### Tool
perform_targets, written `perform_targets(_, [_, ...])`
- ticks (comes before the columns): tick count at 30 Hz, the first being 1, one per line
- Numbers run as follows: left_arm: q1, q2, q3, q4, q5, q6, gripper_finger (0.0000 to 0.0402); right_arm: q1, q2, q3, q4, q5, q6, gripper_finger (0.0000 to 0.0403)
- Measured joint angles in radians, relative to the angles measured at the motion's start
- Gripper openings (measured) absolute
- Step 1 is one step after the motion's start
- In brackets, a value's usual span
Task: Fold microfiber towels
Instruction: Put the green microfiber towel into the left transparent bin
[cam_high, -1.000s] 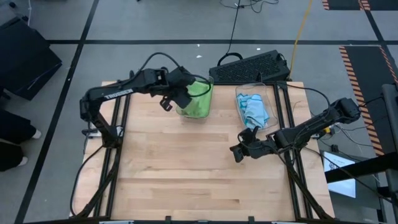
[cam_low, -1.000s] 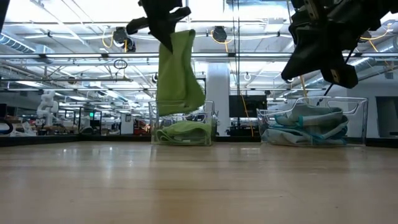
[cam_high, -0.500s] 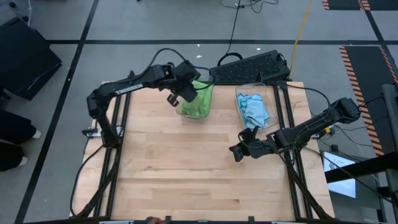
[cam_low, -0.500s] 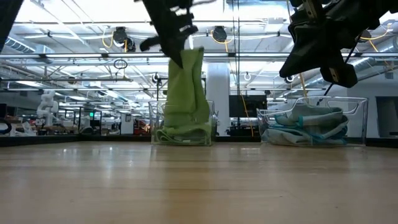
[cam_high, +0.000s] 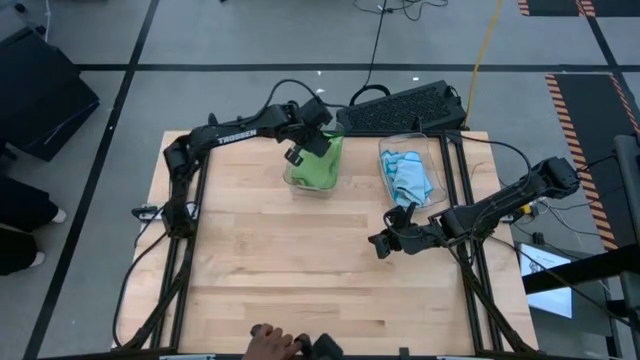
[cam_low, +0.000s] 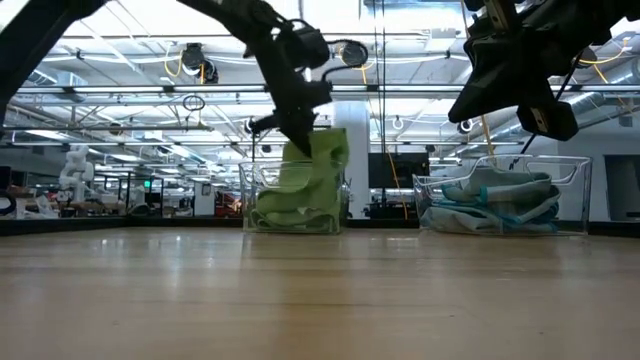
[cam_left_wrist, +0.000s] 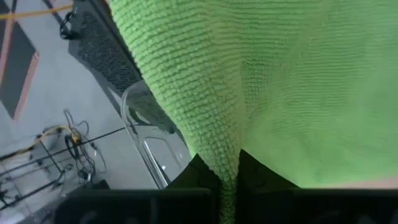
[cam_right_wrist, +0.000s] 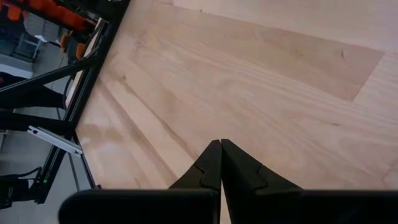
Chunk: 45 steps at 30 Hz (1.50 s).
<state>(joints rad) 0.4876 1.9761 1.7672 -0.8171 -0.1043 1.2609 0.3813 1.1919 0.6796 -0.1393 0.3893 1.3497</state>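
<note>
A lime green microfiber towel (cam_low: 318, 165) hangs from my left gripper (cam_low: 298, 132), which is shut on it over the clear bin (cam_high: 312, 172) at the table's far middle. The towel's lower part sinks into that bin, onto other green cloth (cam_low: 290, 212). In the left wrist view the green towel (cam_left_wrist: 280, 81) fills the middle and right of the picture. Light blue towels (cam_high: 408, 176) lie heaped in a second clear bin (cam_low: 572, 195) to the right. My right gripper (cam_high: 380, 244) hovers shut over bare wood at the right, with nothing in it (cam_right_wrist: 221, 163). My left gripper pinches a bunched ridge of the green towel (cam_left_wrist: 227, 173) between its two fingers; how many layers I cannot tell. The fingers slant down from the table's left. The towel hangs below them, its lower part (cam_low: 300, 205) resting inside the bin.
A black case-like object with a handle lies beyond the far edge behind the bins. A person's hand (cam_high: 275, 343) shows at the table's near edge. The wooden tabletop (cam_high: 290, 270) between the bins and the near edge is bare.
My left gripper has gone toward the table's right and far edge and down, over the green bin, still shut on the green towel. The towel, which hung free above the bin, now has its lower part down inside it. A hand has appeared at the near edge.
</note>
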Motion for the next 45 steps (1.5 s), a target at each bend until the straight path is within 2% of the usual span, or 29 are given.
perform_targets(10, [0.065,0.112,0.000,0.016,-0.023,-0.061,0.0007,0.004,0.000,0.000,0.001,-0.002,0.019,0.0000])
perform_targets(18, [0.087,0.116,-0.001,0.126,-0.053,-0.099,0.0019,0.027,0.000,0.000,-0.001,-0.002,0.036,0.0000])
perform_targets(23, [0.090,0.116,-0.001,0.123,-0.008,-0.121,0.0027,0.027,0.000,0.000,0.000,-0.002,0.054,0.0000])
perform_targets(26, [0.090,0.116,-0.001,0.126,0.011,-0.161,0.0056,0.038,0.000,0.000,0.003,-0.001,0.065,0.0000])
perform_targets(29, [0.090,0.116,-0.001,0.126,-0.003,-0.183,0.0101,0.053,0.000,0.000,0.008,-0.001,0.072,0.0000])
perform_targets(34, [0.087,0.101,-0.001,0.140,-0.155,-0.196,0.0169,0.069,0.000,0.000,0.008,0.000,0.079,0.0000])
perform_targets(36, [0.086,0.077,-0.001,0.135,-0.169,-0.198,0.0184,0.072,0.000,0.000,0.008,0.001,0.079,0.0000])
perform_targets(38, [0.086,0.050,-0.001,0.135,-0.100,-0.231,0.0189,0.072,0.000,0.000,0.008,0.001,0.085,0.0000])
perform_targets(43, [0.085,0.029,0.000,0.179,0.269,-0.401,0.0163,0.072,0.000,0.000,0.010,0.002,0.102,0.0000])
perform_targets(45, [0.079,0.049,0.000,0.231,0.307,-0.446,0.0136,0.072,0.000,0.000,0.010,0.002,0.104,0.0000])
